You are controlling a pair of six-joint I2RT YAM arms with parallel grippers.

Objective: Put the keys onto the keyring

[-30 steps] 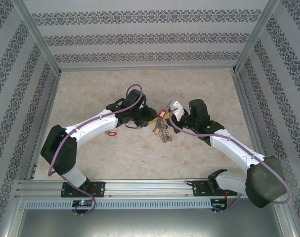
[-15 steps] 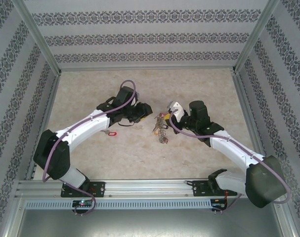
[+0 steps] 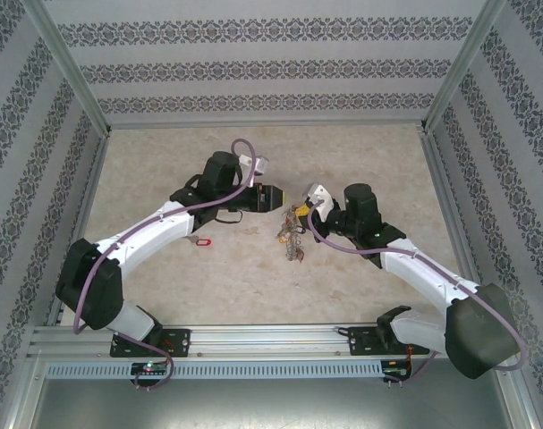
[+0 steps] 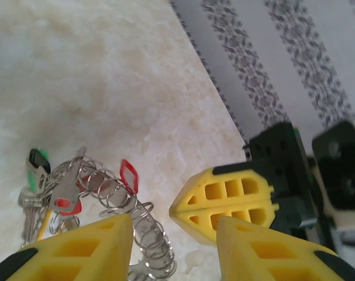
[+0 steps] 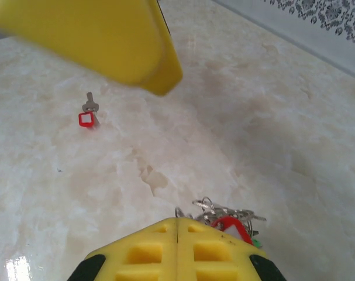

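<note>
Note the left gripper (image 4: pixel 174 234) at the bottom edge of the left wrist view, parted about halfway and gripping nothing. Find the keyring (image 4: pixel 145 225) just beyond its fingers (image 4: pixel 78 249), lower left of that frame, hanging from the right gripper as a loose wreath of wire loops with keys (image 4: pixel 66 190) bunched at its left end. Judge it light, limp and slippery, likely to sag and swing when moved, so best pinched across the coil itself rather than by a dangling key or tag. Spot the right gripper (image 4: pixel 192 206) a little farther, centre right, shut tight with the keyring caught in its jaws. Farther off, upper left of the right wrist view, see one loose key (image 5: pixel 88 114) with a red tag, flat on the table and well apart from the keyring; expect a thin, flat thing, hard to get under. Cannot make out the keyring's opening, nor count the keys, tangled and partly covered by fingers
</note>
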